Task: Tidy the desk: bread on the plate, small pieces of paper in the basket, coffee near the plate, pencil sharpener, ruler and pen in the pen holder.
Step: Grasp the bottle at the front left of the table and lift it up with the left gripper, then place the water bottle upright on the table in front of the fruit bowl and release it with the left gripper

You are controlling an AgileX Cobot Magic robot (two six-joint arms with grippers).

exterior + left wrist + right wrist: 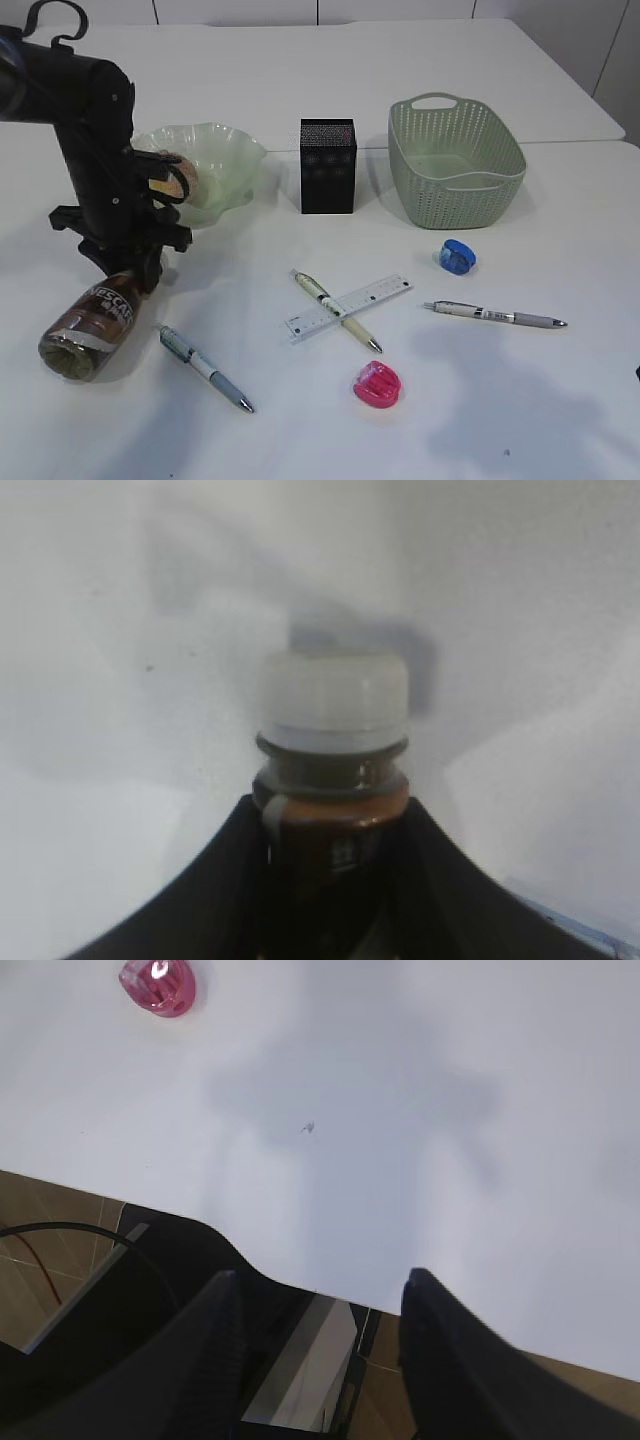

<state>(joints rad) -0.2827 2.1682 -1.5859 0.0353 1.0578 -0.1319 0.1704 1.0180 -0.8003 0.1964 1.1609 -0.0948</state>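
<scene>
- Step in hand: the coffee (pixel 90 327). It lies on its side on the desk (pixel 520 400), at 7 o'clock from the plate (pixel 222 165), with the bread (pixel 176 175) already in the plate.
- The left gripper (pixel 325 880) has its jaws around the bottle neck, under the white cap (pixel 334 700); whether the grip is tight I cannot tell.
- The right gripper (pixel 318 1305) hangs open and empty over the desk's near edge.
- Next move, I judge: hold firmly, lift, and stand the bottle upright beside the plate.

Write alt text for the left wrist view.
The left gripper straddles the neck of the brown coffee bottle, its dark fingers on either side just below the white cap. Behind it lies the plain white desk.
</scene>
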